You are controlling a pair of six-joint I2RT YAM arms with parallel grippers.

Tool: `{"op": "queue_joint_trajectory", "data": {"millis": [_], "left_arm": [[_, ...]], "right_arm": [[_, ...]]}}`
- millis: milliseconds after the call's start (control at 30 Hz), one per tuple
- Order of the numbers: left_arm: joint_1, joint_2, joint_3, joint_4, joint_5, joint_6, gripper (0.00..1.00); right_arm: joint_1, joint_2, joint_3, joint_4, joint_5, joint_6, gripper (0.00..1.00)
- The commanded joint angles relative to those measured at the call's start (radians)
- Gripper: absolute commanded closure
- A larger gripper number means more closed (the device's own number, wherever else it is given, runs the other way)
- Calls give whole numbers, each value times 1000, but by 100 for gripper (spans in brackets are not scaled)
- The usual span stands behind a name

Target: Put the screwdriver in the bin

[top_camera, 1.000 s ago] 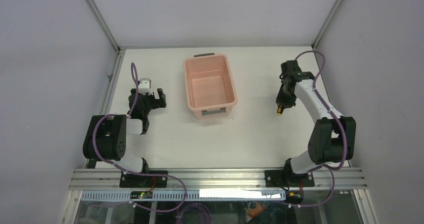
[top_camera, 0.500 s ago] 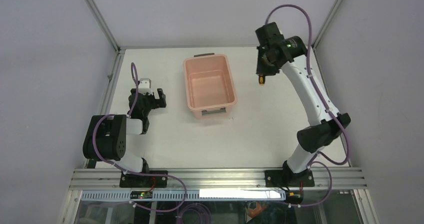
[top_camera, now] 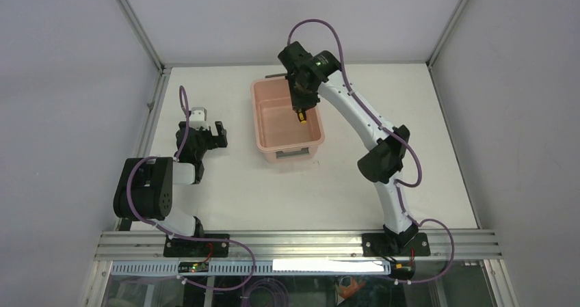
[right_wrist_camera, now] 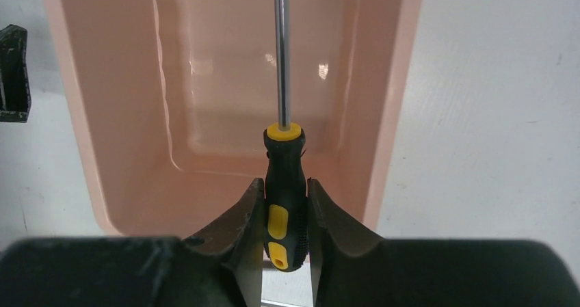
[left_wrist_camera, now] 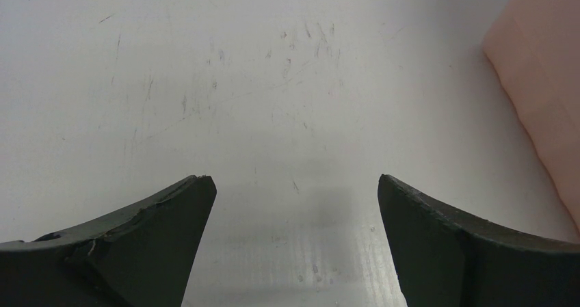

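Note:
The salmon-pink bin (top_camera: 270, 115) stands at the table's back middle; its inside also shows in the right wrist view (right_wrist_camera: 123, 115). My right gripper (top_camera: 301, 109) hangs over the bin's right half, shut on the screwdriver (right_wrist_camera: 285, 204) by its black and yellow handle. The thin shaft (right_wrist_camera: 281, 47) points away over the bin's floor. The yellow tip of the handle shows in the top view (top_camera: 301, 120). My left gripper (top_camera: 211, 136) rests low on the table left of the bin, open and empty (left_wrist_camera: 294, 184).
The bin's side wall (left_wrist_camera: 540, 81) lies just right of my left gripper. A metal frame rail (top_camera: 147, 115) runs along the table's left edge. A dark grey handle (top_camera: 291, 154) sits at the bin's near end.
My right arm has swung left from the table's right side, carrying the screwdriver to above the bin. The left arm has not moved.

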Motion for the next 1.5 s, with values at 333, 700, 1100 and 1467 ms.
{"op": "queue_joint_trajectory", "data": {"millis": [333, 700, 1100, 1467], "left_arm": [[-9, -34, -5, 30, 21, -8, 0], [-9, -35, -5, 30, 22, -8, 0], [-9, -35, -5, 30, 22, -8, 0], [-9, -34, -4, 30, 22, -8, 0]], "right_arm": [[33, 158, -243, 291, -57, 9, 65], [42, 133, -244, 317, 42, -1, 34], [-1, -252, -348, 325, 261, -148, 3], [-491, -645, -867, 467, 23, -148, 1]]}}
